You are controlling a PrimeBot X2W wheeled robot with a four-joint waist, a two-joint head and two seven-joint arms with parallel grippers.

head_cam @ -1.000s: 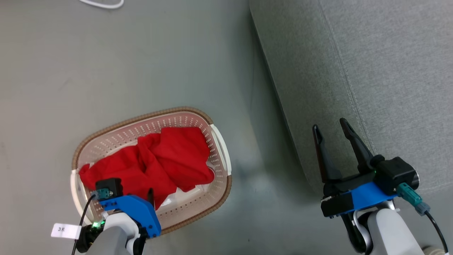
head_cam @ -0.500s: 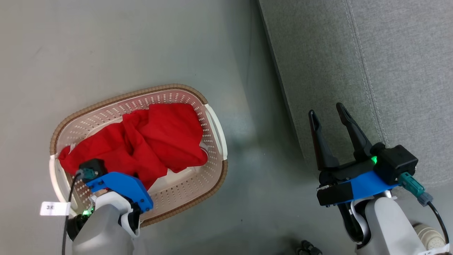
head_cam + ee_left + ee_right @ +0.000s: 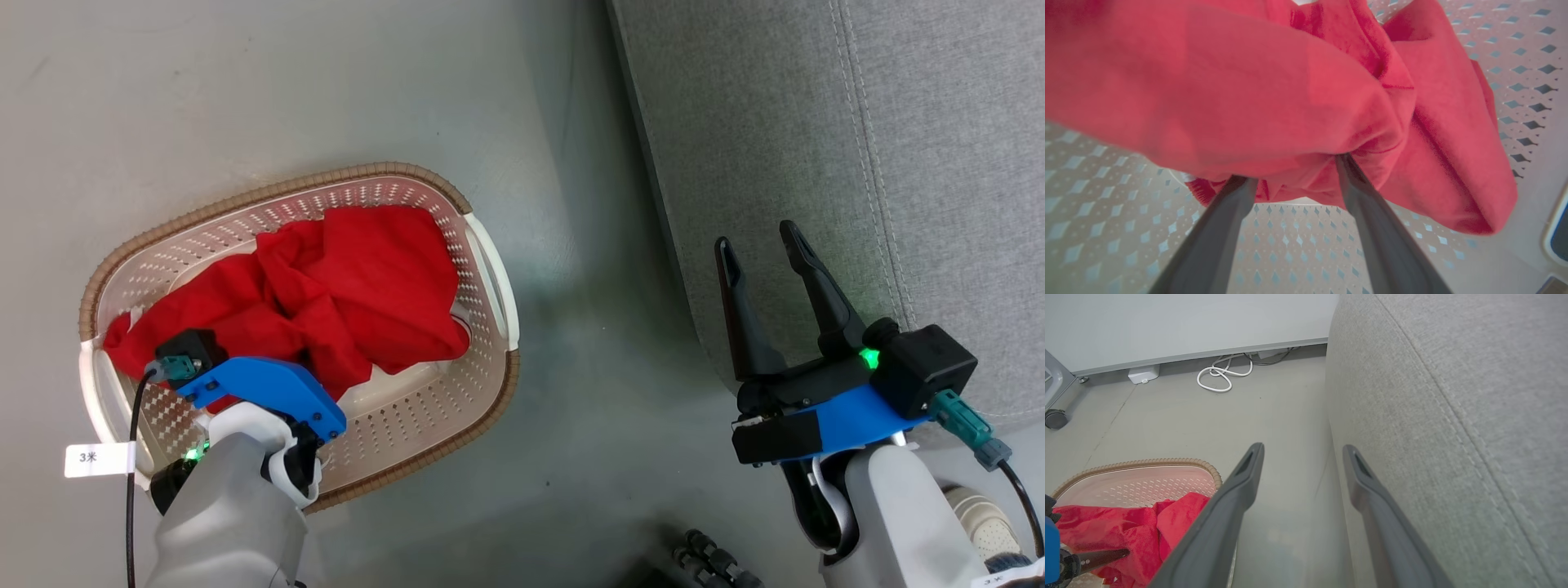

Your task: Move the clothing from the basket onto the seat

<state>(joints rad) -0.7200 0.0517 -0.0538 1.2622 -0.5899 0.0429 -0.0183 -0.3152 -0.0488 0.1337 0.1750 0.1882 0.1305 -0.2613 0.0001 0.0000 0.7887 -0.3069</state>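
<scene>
1. In the basket (image 3: 269,192), the clothing (image 3: 343,286) lies bunched; the seat (image 3: 816,122) is to the right.
2. Left gripper (image 3: 1294,169) wide open, tips at a fold, nothing clamped yet.
3. Right gripper (image 3: 757,237) open, empty, beside the seat edge.
4. Risk: tips are hidden in cloth, so the bite may catch one thin layer and slip, or drag the whole heap.

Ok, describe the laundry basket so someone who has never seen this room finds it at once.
Start from the big grey seat on the right of the head view; grey floor lies to its left. On that floor stands the basket, oval, cream-white, with perforated walls. Its brown woven-look rim and the bright red clothing inside set it apart.
</scene>
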